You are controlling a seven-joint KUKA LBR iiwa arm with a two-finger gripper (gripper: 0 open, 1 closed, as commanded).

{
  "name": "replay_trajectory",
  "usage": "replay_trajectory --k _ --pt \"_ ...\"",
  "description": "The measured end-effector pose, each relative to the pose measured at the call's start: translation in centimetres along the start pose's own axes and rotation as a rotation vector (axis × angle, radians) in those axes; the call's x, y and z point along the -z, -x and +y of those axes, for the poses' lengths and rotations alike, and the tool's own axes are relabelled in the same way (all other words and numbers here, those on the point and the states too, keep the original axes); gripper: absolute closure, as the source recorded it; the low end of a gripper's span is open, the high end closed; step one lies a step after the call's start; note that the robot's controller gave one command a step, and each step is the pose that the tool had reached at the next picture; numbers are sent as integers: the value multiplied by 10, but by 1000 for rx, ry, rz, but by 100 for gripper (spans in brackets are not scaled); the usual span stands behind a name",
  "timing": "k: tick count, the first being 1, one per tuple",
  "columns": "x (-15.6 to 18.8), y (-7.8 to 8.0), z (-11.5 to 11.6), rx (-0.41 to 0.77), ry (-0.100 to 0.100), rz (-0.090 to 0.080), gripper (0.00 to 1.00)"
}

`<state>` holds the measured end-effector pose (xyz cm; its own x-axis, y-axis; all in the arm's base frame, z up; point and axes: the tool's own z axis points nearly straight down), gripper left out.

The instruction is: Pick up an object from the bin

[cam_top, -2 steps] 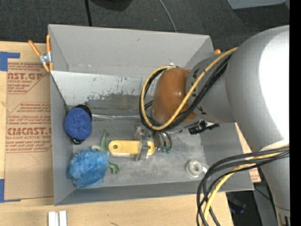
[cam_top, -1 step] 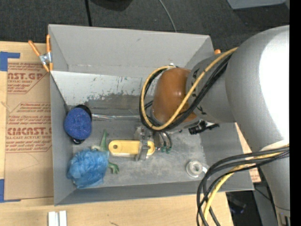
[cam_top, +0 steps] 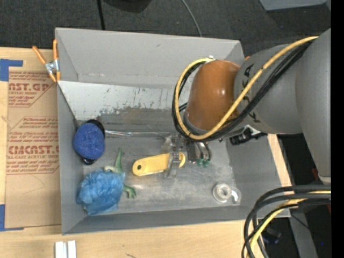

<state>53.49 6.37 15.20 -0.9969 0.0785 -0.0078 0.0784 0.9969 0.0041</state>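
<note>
In the camera view, your gripper [cam_top: 174, 163] sits low over the right end of the flat yellow piece [cam_top: 148, 167] near the middle of the bin [cam_top: 145, 85], probably placed there to take that narrow end. You cannot tell whether it is open or closed.

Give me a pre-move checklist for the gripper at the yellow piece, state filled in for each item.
1. Gripper sits at the right end of the flat yellow plastic piece: ok.
2. Secure hold on that piece: cannot tell.
3. Nothing lies on top of the piece: ok.
4. Fluffy blue flower with green stem lies apart from the gripper: ok.
5. Round dark-blue sponge ball is far to the left: ok.
6. Small clear ring lies apart from the gripper: ok.
</note>
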Motion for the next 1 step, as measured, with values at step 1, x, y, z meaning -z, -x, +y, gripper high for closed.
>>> replay_trajectory --k 1 --pt "0 0 0 0 0 0 100"
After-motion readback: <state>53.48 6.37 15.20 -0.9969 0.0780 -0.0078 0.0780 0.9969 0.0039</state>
